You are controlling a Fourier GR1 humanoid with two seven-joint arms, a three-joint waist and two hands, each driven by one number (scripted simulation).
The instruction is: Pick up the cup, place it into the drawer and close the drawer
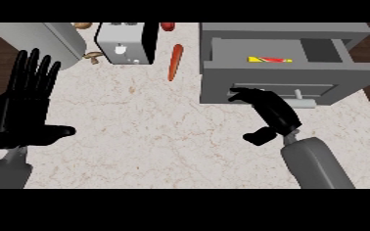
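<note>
The grey drawer (278,80) stands pulled out of its cabinet at the upper right. Inside it lies a yellow and red cup (269,59). My right hand (271,108) is at the drawer's front panel, just left of the handle (305,101), with relaxed fingers reaching left and nothing in it. The thumb hangs apart below. My left hand (25,103) rests open at the left edge, fingers up.
An orange carrot (175,62) lies left of the drawer. A white and black appliance (127,43) stands at the back, with a mushroom (94,56) beside it and a red item (167,26) behind. A grey block (51,41) fills the back left corner.
</note>
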